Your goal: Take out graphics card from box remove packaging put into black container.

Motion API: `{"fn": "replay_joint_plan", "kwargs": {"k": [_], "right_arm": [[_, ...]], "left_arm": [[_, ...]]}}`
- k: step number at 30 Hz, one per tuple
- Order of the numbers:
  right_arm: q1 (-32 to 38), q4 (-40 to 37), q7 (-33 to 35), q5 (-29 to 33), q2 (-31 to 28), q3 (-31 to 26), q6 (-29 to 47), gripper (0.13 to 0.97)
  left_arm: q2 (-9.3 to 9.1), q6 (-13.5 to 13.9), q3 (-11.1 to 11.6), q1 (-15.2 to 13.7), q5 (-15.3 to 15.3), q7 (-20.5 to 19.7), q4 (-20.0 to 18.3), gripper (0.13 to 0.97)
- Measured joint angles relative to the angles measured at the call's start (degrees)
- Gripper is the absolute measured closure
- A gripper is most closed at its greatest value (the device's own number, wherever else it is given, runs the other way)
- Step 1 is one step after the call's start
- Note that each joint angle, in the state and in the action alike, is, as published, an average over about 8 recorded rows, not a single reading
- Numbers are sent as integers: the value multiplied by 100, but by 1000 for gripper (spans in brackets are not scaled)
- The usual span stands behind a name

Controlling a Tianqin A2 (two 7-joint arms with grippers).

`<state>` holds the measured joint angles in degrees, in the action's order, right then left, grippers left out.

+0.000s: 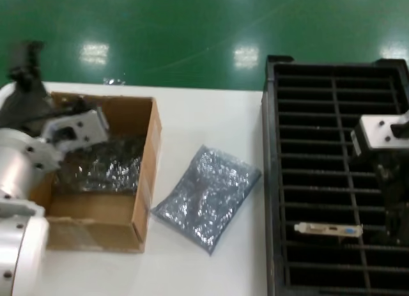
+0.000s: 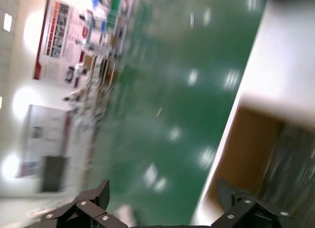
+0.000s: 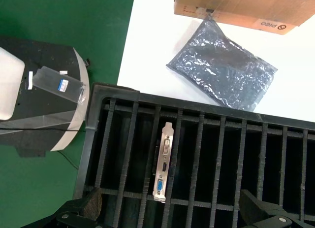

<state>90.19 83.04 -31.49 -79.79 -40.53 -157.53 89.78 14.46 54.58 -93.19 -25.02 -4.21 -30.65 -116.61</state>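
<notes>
Right gripper [image 3: 172,220] hangs open over the black container [image 1: 275,181], graphics card [image 1: 328,230] seated in a slot lower right of frame, empty packaging [image 1: 208,197] on the table mid-frame, left gripper [image 2: 167,211] open at the back left corner of the box [image 1: 144,174] of bagged cards — one cycle done.

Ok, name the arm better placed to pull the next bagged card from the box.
Left, probably: the left pincer is open at the back left corner of the box of bagged cards. The right pincer is over the black container.

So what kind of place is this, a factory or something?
Probably a factory or electronics assembly floor: glossy green floor, posters on the wall, and a slotted black container holding a graphics card.
</notes>
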Motion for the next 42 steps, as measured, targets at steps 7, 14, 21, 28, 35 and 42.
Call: {"fn": "replay_joint_plan", "kwargs": {"k": [7,14,21,28,35,42], "right_arm": [[-362,34,124,-93,93,264,-359,129],[-1092,104,379,-281,282,792,-1080,129],[-1927,184,671,-497,499,1402,-1911,129],[-2767,265,964,-716,716,2019,-2747,129],[-3610,345,1260,-934,934,2635,-3592,129],[-4458,426,1555,-1153,1154,3251,-4432,129]], "left_arm": [[75,-283,50,161,114,408,56,329],[87,-709,52,352,1038,603,265,210],[107,-1209,62,578,2059,862,500,158],[126,-1714,73,806,3092,1124,736,136],[146,-2219,83,1035,4122,1386,973,132],[165,-2724,94,1264,5153,1647,1210,132]]}}
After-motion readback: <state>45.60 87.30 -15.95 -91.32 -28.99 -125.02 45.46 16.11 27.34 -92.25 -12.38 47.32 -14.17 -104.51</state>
